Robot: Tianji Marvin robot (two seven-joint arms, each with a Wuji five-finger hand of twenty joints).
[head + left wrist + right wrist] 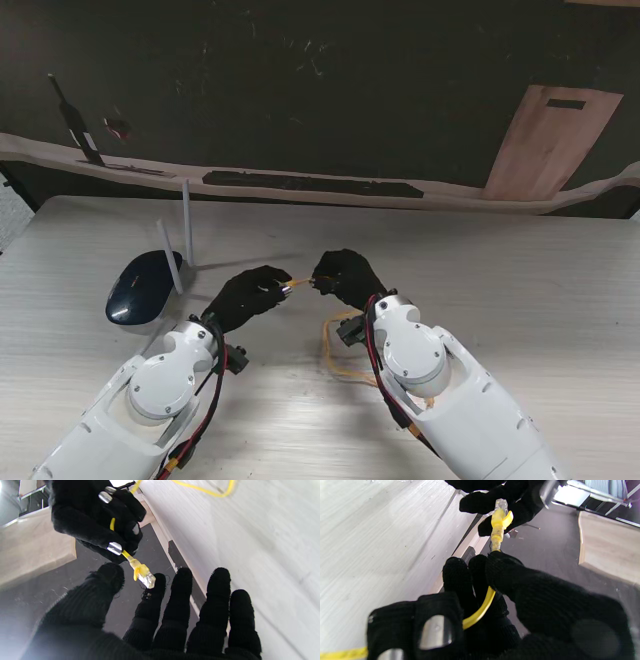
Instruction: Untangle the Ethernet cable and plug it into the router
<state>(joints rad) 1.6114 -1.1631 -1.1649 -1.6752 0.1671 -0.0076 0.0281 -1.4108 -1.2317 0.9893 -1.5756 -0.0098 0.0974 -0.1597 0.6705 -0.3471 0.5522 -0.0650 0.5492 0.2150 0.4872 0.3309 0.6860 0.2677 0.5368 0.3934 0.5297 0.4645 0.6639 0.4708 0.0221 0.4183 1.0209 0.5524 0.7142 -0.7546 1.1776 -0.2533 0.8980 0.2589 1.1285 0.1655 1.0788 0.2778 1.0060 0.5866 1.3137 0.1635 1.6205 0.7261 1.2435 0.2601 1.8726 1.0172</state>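
Right hand point(343, 276) is closed on the yellow cable point(480, 610) above the surface's middle, its plug point(146, 576) presented to the spread left hand point(246, 293), apparently for a handover toward the router point(144, 285).

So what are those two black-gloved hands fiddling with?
The right hand grips a yellow Ethernet cable just behind its clear plastic plug. The left hand reaches for the plug, fingers spread around it. The dark blue router with white antennas sits to the left, nothing plugged in.
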